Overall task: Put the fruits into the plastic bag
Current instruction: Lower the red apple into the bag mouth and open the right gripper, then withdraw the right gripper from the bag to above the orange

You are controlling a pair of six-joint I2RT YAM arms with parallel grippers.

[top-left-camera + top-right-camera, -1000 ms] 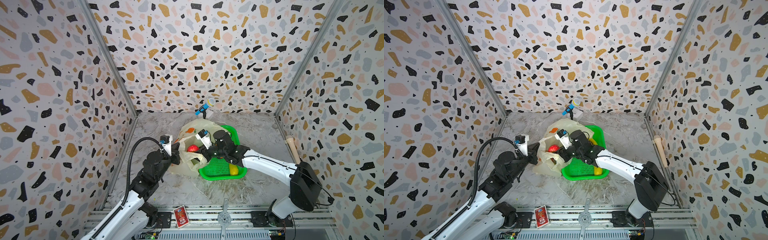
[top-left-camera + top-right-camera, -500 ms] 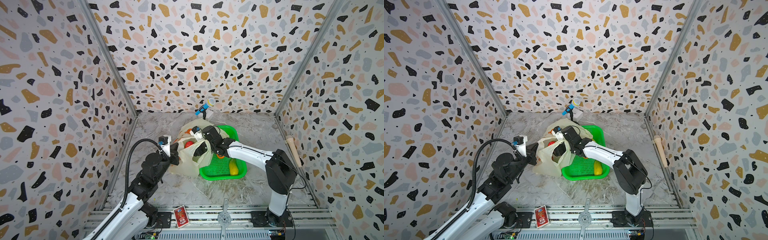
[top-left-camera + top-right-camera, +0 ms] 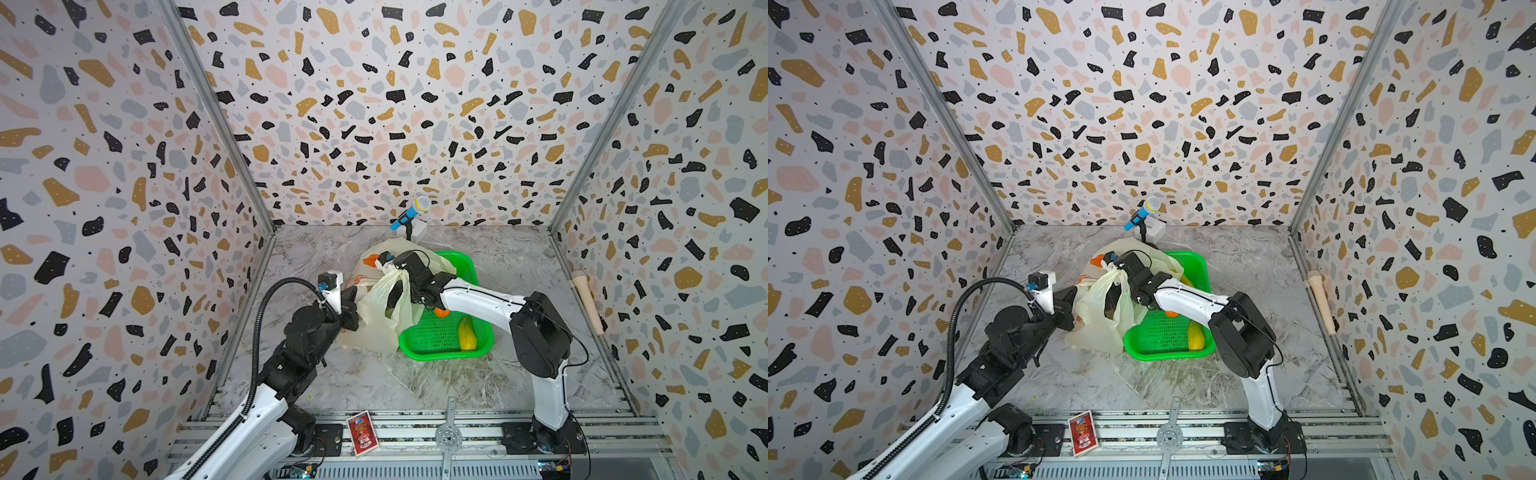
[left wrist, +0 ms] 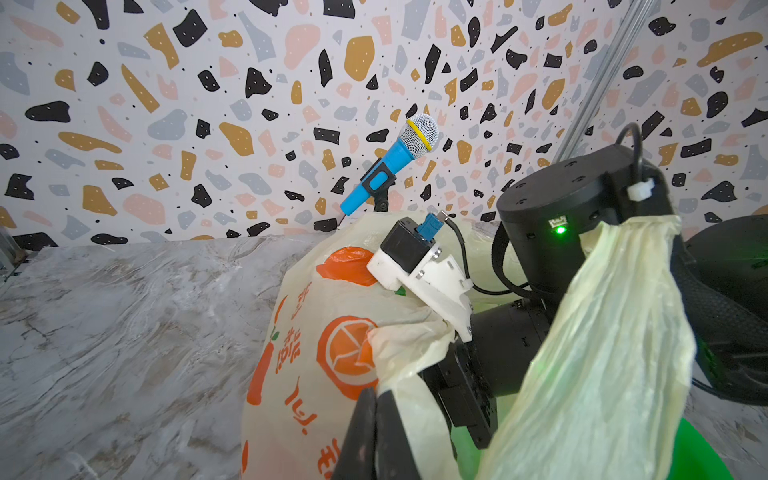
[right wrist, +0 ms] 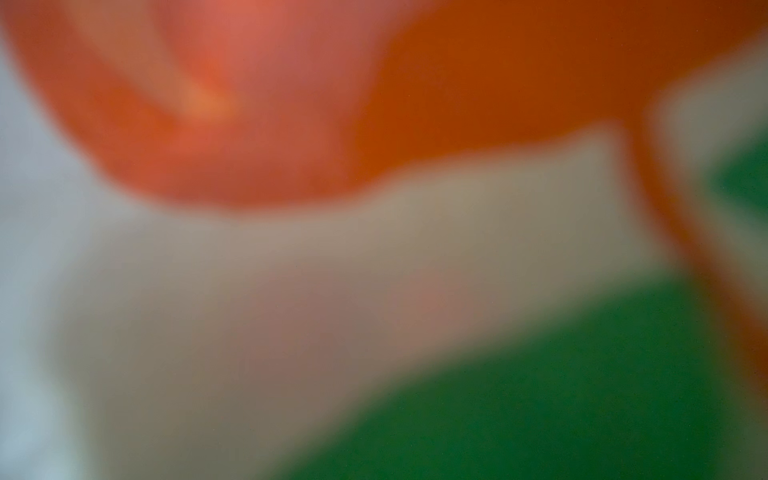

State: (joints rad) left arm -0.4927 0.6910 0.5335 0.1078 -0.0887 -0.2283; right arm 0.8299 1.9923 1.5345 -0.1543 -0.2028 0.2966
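The plastic bag (image 3: 374,320) (image 3: 1096,328) stands slumped against the green basket's left side. My left gripper (image 4: 376,432) (image 3: 351,309) is shut on the bag's near rim. My right arm's wrist (image 3: 419,276) (image 4: 552,232) reaches into the bag's mouth. One bag handle (image 4: 615,332) is draped over it, and the bag hides its fingertips. The right wrist view is only an orange, cream and green blur. In the basket lie a yellow-green fruit (image 3: 467,332) (image 3: 1196,336) and an orange (image 3: 441,312), which is partly under the right arm. Whatever fruits are in the bag are hidden.
The green basket (image 3: 478,353) (image 3: 1167,357) sits mid-table, with the right forearm across it. A blue toy microphone (image 3: 409,214) (image 4: 390,162) stands on a stand behind the bag. A wooden stick (image 3: 586,299) lies along the right wall. A red card (image 3: 363,428) rests on the front rail.
The right arm swung left from above the basket into the bag's mouth, and a bag handle now hangs over its wrist. The red fruit seen at the mouth no longer shows. The left gripper kept its hold.
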